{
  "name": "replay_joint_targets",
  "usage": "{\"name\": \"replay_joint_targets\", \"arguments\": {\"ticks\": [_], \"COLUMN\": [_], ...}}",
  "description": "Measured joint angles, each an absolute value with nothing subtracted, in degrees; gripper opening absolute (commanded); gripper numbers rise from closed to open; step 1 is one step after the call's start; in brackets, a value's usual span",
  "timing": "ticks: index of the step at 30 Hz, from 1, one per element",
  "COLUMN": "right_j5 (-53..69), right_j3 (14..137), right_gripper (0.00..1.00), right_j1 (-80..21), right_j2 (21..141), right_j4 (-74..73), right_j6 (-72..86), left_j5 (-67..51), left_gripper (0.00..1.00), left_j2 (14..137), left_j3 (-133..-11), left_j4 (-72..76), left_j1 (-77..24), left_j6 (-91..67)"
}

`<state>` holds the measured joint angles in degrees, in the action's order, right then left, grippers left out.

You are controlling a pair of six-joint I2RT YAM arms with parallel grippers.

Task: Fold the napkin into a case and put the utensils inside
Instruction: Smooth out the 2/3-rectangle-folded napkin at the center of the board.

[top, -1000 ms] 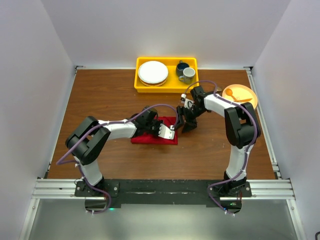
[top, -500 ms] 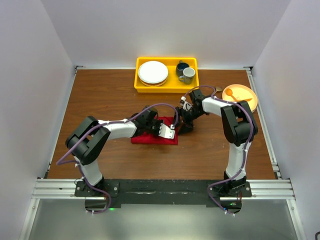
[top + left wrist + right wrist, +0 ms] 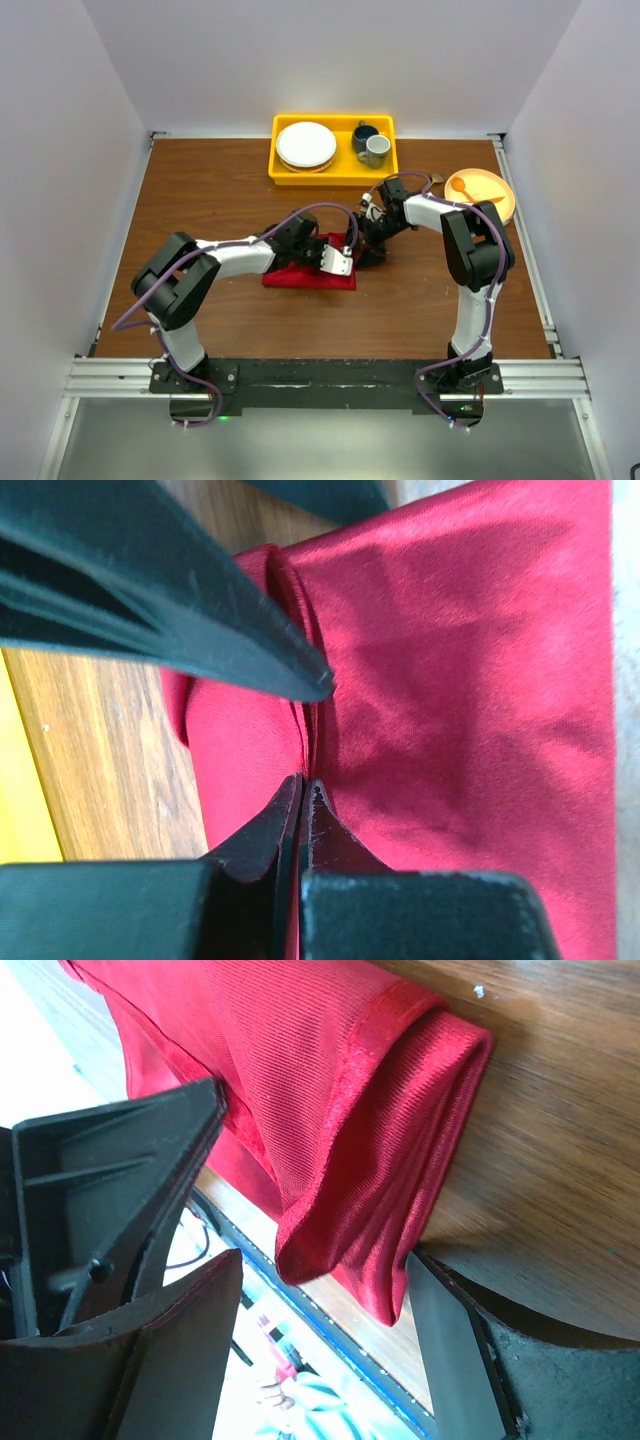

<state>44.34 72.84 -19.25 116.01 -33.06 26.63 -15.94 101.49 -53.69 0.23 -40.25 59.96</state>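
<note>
The red napkin (image 3: 296, 275) lies folded into a narrow strip on the wooden table, its right end between both grippers. My left gripper (image 3: 340, 262) is shut on a top layer of the cloth (image 3: 450, 660), its tips (image 3: 303, 785) meeting at the fold. This layer is lifted, so the end gapes like a pouch (image 3: 330, 1070). My right gripper (image 3: 362, 248) stands open at that end, one finger on each side of the hanging cloth (image 3: 320, 1330), without touching it. An orange spoon (image 3: 464, 186) rests on the orange plate (image 3: 497, 198) at the right.
A yellow tray (image 3: 335, 180) at the back holds a white plate (image 3: 306, 145) and two cups (image 3: 372, 148). White walls close in the table (image 3: 200, 200) on the left, right and back. The right arm's finger (image 3: 200, 610) reaches across the left wrist view.
My right gripper has shifted a little left, closer to the cloth's right end, and its jaws have spread wider. The left gripper keeps its grip and has barely moved.
</note>
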Motion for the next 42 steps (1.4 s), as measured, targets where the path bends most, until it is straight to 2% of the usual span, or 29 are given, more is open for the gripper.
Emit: {"name": "replay_joint_targets", "arguments": {"ticks": [16, 25, 30, 36, 39, 42], "right_j5": [43.42, 39.59, 37.43, 36.03, 35.53, 35.51], "right_j3": [74.5, 83.31, 86.83, 87.09, 86.8, 86.61], "right_gripper": [0.7, 0.53, 0.47, 0.4, 0.33, 0.33], "right_j1": [-19.29, -18.2, -17.65, -17.63, -17.63, -17.63], "right_j2": [116.22, 115.42, 115.11, 115.13, 115.22, 115.94], "right_j4": [-34.83, -41.85, -42.37, -42.41, -42.3, -42.11], "right_j6": [25.1, 18.28, 18.04, 18.65, 18.98, 19.31], "left_j5": [-17.21, -17.37, -17.37, -17.34, -17.37, -17.37], "left_gripper": [0.0, 0.0, 0.0, 0.0, 0.0, 0.0], "left_j2": [101.43, 101.19, 101.21, 101.21, 101.21, 101.21], "left_j3": [-51.92, -50.72, -50.72, -50.72, -50.72, -50.72], "left_j4": [0.36, 2.48, 2.5, 2.5, 2.5, 2.5], "left_j1": [-41.41, -41.41, -41.41, -41.41, -41.41, -41.41], "left_j6": [60.6, 61.34, 61.34, 61.67, 61.69, 61.69]}}
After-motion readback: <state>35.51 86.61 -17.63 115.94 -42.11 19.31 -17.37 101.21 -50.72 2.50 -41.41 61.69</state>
